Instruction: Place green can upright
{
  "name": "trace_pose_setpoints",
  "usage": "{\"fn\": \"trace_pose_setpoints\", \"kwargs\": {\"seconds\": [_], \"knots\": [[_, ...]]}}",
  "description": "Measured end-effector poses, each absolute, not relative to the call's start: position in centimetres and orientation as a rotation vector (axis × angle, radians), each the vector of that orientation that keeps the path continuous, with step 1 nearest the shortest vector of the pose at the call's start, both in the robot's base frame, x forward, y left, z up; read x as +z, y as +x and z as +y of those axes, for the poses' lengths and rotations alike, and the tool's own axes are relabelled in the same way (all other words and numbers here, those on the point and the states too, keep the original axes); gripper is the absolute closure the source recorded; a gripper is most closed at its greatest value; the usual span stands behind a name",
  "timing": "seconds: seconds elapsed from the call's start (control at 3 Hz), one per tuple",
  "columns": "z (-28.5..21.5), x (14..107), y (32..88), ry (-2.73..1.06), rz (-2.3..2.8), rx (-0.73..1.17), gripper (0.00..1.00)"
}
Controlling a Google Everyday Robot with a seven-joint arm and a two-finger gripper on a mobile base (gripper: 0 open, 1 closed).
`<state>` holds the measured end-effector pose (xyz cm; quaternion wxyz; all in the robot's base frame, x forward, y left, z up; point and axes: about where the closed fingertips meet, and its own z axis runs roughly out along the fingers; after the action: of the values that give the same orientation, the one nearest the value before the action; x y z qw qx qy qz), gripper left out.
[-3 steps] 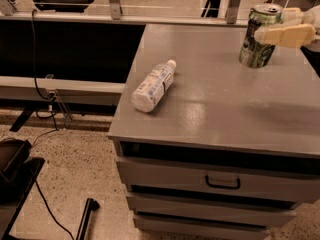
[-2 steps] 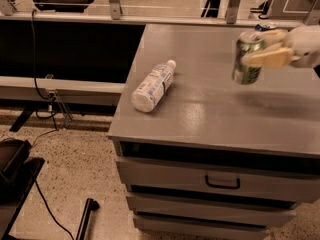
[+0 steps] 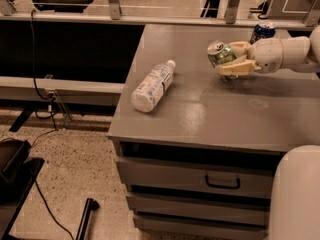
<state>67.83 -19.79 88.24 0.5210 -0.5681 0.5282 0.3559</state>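
Observation:
The green can (image 3: pixel 220 54) is a small shiny can with a silver top. It is held tilted, top toward the left, just above the grey cabinet top (image 3: pixel 200 109) near its back middle. My gripper (image 3: pixel 231 59) reaches in from the right on a white arm and is shut on the green can, one cream finger (image 3: pixel 240 46) above it and one finger below.
A white plastic bottle (image 3: pixel 152 86) lies on its side at the cabinet top's left. A dark-blue can (image 3: pixel 262 32) stands upright at the back right, behind my arm. Drawers with a handle (image 3: pixel 222 183) face front. A white robot part (image 3: pixel 295 194) fills the lower right.
My gripper has carried the green can to the left, away from the back right corner, and tipped it from near upright to tilted. The dark-blue can now shows behind the arm.

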Motion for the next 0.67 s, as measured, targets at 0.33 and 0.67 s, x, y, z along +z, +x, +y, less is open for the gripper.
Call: {"fn": "trace_pose_setpoints", "kwargs": {"seconds": [0.33,0.67], "knots": [[-19.78,88.42,67.83,-1.362,1.266,0.853,0.66],[-19.51,88.39,68.08,-1.358,1.266,0.853,0.43]]}}
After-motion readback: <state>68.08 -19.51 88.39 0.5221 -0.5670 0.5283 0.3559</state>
